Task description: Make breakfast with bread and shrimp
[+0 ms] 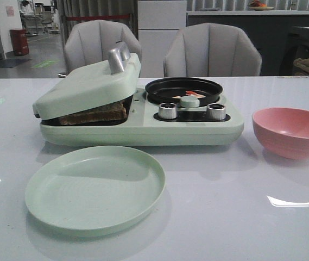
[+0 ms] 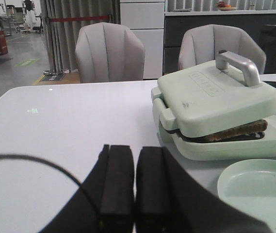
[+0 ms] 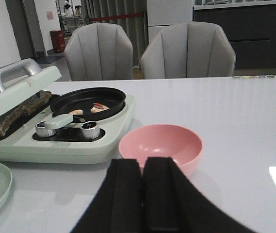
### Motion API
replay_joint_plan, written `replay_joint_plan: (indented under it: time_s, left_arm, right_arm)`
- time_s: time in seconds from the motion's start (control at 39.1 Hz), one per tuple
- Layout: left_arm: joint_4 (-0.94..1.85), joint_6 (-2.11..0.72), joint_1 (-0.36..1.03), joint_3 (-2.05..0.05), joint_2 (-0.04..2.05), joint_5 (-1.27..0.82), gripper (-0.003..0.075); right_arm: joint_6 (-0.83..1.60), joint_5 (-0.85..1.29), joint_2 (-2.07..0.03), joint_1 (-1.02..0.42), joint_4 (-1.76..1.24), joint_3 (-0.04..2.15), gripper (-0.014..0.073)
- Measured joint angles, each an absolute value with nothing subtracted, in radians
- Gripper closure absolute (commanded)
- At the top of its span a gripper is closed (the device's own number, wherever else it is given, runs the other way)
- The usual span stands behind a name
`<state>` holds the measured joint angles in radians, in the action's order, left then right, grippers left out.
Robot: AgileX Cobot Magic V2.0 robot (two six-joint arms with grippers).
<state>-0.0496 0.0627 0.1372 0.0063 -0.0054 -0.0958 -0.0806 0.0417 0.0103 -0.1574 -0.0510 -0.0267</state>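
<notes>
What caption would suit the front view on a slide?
Bread toasting under the pale green press lid, shrimp in the black pan, empty green plate and pink bowl waiting.

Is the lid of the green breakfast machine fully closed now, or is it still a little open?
A little open. The pale green lid rests tilted on the brown-crusted bread, leaving a gap at its front edge.
</notes>
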Motion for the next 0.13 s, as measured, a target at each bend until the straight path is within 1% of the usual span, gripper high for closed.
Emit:
replay_joint_plan:
  time_s: [0.13]
  left_arm:
    - [-0.050,0.063,0.137,0.006,-0.005,-0.096,0.0606]
  right_arm:
    - [-0.081,0.042,0.010,-0.157,-0.051,-0.027,0.0466]
